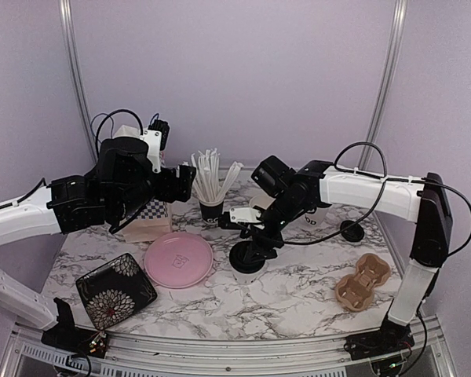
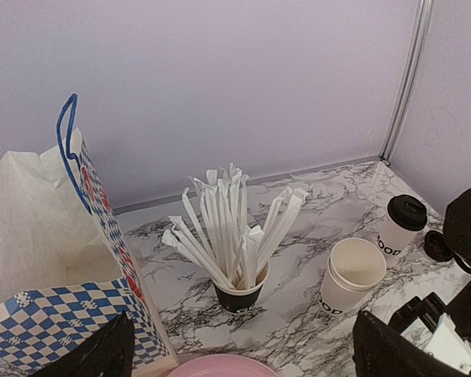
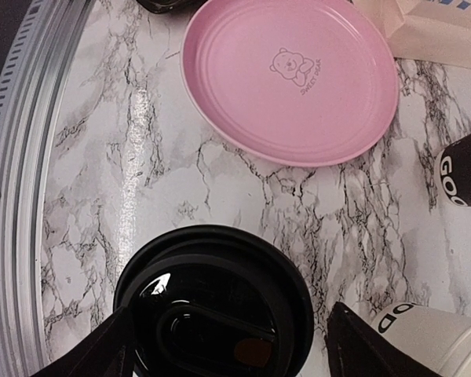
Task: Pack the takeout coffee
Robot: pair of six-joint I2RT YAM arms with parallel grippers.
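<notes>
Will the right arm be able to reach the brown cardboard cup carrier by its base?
Probably yes. The brown cardboard cup carrier sits in the open near the right arm's base, nothing blocking it, though the right gripper is busy over a black-lidded white paper cup.

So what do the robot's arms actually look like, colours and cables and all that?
Both match: the left arm and right arm have smooth white links joined by chunky black joint housings, with black wrists and black jaws. Thin black cables loop off each, most obviously above the right one. No markings are readable.
</notes>
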